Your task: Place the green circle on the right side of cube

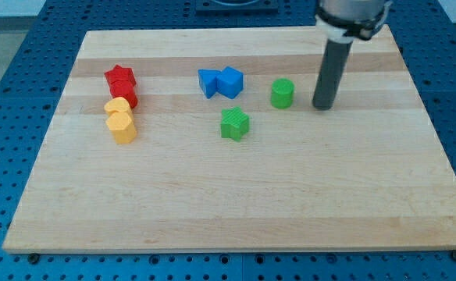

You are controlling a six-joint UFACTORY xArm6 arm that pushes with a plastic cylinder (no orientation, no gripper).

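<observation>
The green circle [283, 93] stands on the wooden board, right of centre near the view's top. The blue cube [231, 82] is to its left, touching a second blue block [208, 83] of unclear shape. My tip [322, 106] rests on the board just right of the green circle, with a small gap between them. The rod rises from it towards the view's top.
A green star [234, 123] lies below and left of the green circle. At the view's left are a red star [119, 76] above a red block [124, 94], and two yellow blocks [121, 119]. The board's far edge [236, 32] runs behind the rod.
</observation>
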